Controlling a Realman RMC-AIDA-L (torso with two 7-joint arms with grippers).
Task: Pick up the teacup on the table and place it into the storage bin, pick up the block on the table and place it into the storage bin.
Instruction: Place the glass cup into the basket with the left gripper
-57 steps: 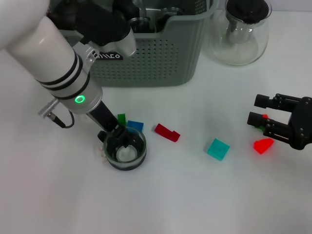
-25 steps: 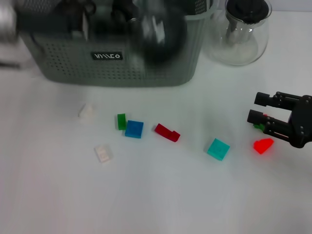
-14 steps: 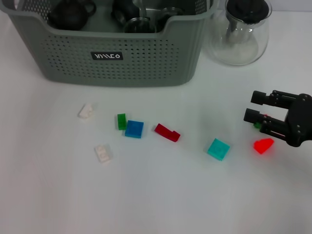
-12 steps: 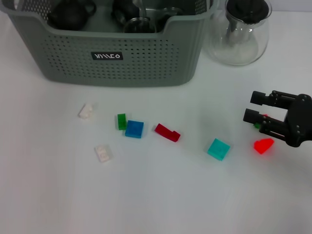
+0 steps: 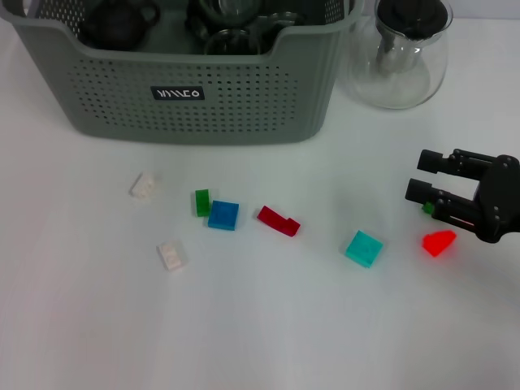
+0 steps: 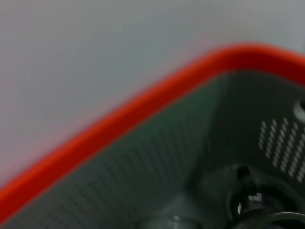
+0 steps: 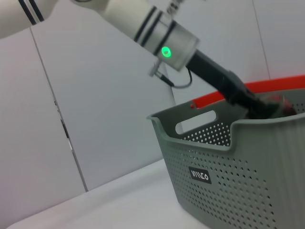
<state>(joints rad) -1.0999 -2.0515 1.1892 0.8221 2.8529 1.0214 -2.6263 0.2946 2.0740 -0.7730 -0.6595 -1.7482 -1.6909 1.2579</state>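
Observation:
The grey-green storage bin (image 5: 244, 97) stands at the back of the table. It holds a dark teapot and glassware (image 5: 231, 36); I cannot single out the teacup there. No teacup stands on the table. In the right wrist view my left gripper (image 7: 265, 106) reaches down inside the bin (image 7: 248, 171), its end partly behind the rim. Several blocks lie on the table: white (image 5: 144, 185), green (image 5: 202, 202), blue (image 5: 223, 215), red (image 5: 279, 220), teal (image 5: 363, 248). At the right, my right gripper (image 5: 424, 176) is open and holds nothing. It hovers beside an orange-red block (image 5: 439, 242).
A clear glass carafe (image 5: 400, 57) with a black lid stands right of the bin. Another white block (image 5: 171, 255) lies front left, and a tiny green block (image 5: 427, 208) sits just under the right gripper. The left wrist view shows the bin's inner wall (image 6: 143, 157) and orange rim.
The left arm lifted the teacup off the table and carried it up to the bin, leaving the head view. The right gripper drifted slightly left. The blocks stayed put.

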